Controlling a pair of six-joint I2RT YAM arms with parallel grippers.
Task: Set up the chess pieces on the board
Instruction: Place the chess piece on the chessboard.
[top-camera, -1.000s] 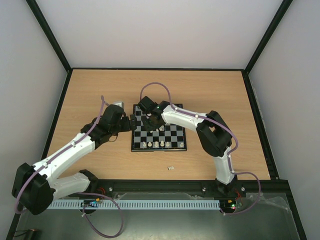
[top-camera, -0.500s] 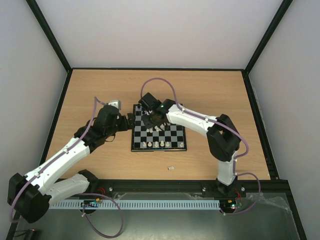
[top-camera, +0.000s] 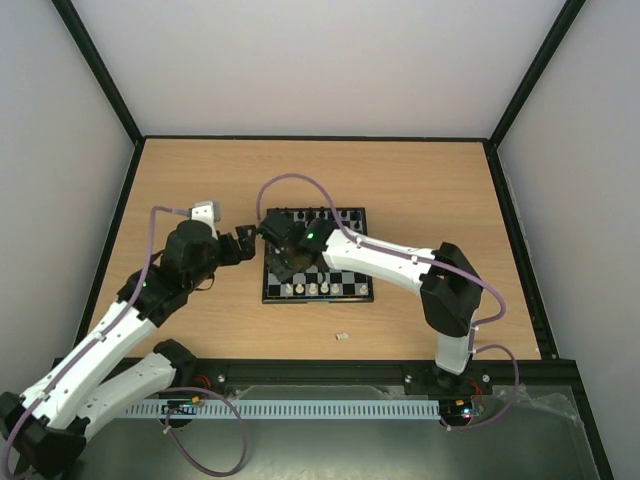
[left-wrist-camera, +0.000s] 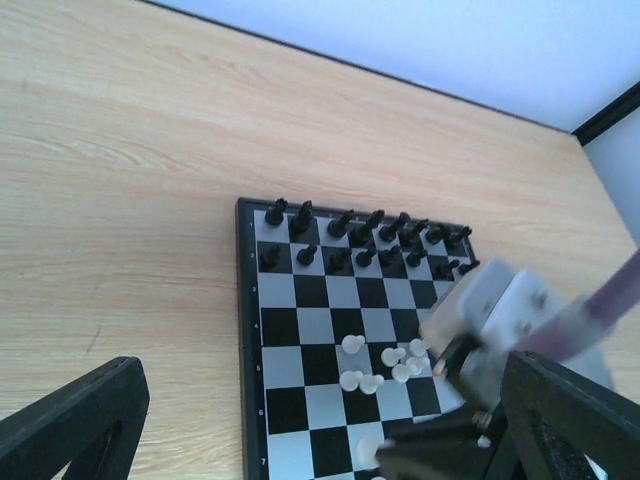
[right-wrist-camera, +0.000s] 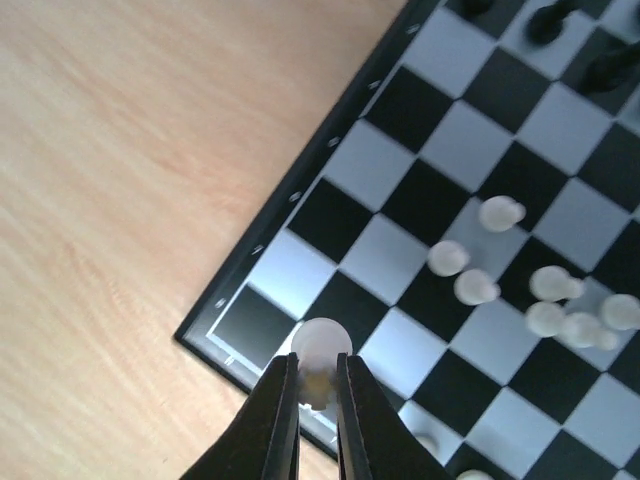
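Observation:
The board lies mid-table. Black chess pieces fill its two far rows. Several cream-white pieces lie clustered mid-board, and a few stand in the near row. My right gripper is shut on a cream-white piece and holds it over the board's near-left corner squares; it also shows in the top view. My left gripper is open and empty, just off the board's left edge. Its fingers sit wide apart, over the bare table and the board.
A small cream-white piece lies on the wooden table in front of the board. The right arm stretches across the board's middle. Black frame rails and pale walls bound the table.
My right gripper has carried the white piece from mid-board to the near-left corner. My left arm has drawn back to the left, off the board's edge.

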